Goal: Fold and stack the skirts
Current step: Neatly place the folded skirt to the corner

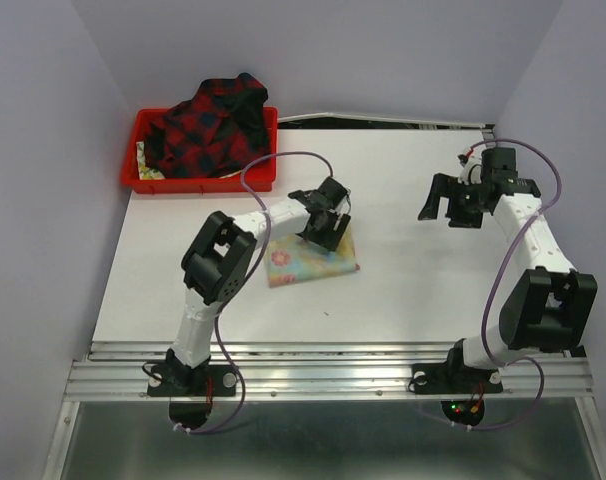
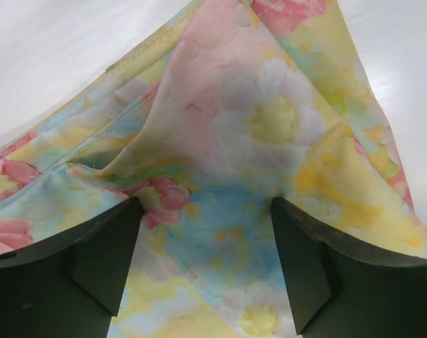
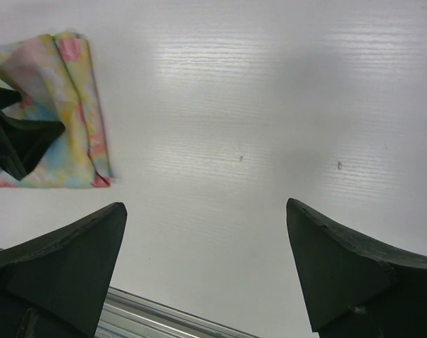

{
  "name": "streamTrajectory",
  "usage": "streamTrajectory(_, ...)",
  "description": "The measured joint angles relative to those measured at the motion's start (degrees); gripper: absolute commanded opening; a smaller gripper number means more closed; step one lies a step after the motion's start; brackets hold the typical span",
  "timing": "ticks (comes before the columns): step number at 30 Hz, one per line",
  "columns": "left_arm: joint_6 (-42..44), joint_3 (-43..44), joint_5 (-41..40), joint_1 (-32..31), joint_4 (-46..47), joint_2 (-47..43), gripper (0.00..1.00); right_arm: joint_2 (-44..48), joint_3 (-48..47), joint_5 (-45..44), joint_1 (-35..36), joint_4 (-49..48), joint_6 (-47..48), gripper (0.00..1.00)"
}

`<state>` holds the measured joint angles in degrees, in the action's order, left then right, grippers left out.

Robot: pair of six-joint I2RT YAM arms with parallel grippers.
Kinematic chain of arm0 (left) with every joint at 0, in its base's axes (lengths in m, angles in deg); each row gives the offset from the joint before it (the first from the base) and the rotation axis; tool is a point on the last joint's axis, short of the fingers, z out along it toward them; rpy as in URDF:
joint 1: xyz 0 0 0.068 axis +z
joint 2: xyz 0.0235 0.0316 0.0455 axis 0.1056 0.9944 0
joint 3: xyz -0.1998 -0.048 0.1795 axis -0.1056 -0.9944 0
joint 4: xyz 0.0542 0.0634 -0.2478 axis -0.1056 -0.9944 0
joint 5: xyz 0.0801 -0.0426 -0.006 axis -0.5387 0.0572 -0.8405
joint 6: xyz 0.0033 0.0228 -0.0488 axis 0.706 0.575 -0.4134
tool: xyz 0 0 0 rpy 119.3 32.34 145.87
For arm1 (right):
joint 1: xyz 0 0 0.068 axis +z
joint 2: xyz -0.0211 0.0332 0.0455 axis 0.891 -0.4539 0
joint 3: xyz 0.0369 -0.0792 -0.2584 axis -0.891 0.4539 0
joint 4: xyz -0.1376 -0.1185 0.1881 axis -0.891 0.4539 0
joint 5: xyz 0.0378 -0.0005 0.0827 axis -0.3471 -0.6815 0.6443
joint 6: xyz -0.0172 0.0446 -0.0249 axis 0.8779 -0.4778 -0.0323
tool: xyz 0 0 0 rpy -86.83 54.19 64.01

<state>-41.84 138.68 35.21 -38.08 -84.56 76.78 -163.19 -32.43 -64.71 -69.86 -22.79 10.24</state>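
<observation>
Soft floral skirt [image 1: 301, 265] folded square (slightly rumpled).

top external: fixed, high above and behind near edge of white tabletop [image 1: 413, 290], looks down and forward; far enough to take in whole surface.
left wrist: rides on left tool [image 2: 203, 232], faces down, very near folded pastel floral cloth skirt [image 2: 270, 127]; cloth fills most of frame.
right wrist: rides on right tool [image 3: 206, 232], higher and farther off, looks down slantwise across tabletop.
shared: floral skirt in all three views; right wrist also catches left tool over it.
</observation>
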Motion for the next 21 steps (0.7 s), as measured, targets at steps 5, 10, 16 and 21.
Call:
streamTrajectory(5,12.74,-0.31,2.49,8.22,-4.63,-1.01,0.88,-0.90,-1.25,0.04,-0.31,1.01,1.36,1.00)
streamTrajectory(10,24.41,-9.49,3.69,18.10,-6.93,-7.76,0.89,-1.95,-3.87,0.02,-0.31,2.27,3.06,1.00)
streamTrajectory(16,35.80,-21.07,5.51,31.95,-7.61,-16.11,0.89,-2.19,-5.84,0.02,-0.37,3.13,4.39,1.00)
streamTrajectory(21,42.16,-22.08,8.63,41.77,-7.21,-16.85,0.89,-2.40,-6.21,0.07,-0.68,3.85,4.59,1.00)
